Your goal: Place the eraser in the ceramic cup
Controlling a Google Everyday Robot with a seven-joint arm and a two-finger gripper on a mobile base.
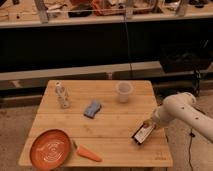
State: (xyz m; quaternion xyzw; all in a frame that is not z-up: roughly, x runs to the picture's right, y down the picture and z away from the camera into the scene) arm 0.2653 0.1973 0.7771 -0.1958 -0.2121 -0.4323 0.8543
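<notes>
The eraser (pixel 141 134), a flat black block with a pale stripe and a reddish edge, is tilted at the table's front right. My gripper (pixel 150 124) comes in from the right on the white arm and is shut on the eraser's upper right end. The ceramic cup (pixel 124 92), whitish and tapered, stands upright at the table's back right, well beyond and a little left of the gripper, apart from it.
On the wooden table (pixel 115 122) lie a blue-grey pad (pixel 92 108) at the middle, a small white bottle-like figure (pixel 62 95) at the back left, an orange plate (pixel 50 148) at the front left, and a carrot (pixel 87 153) beside the plate. A dark counter runs behind.
</notes>
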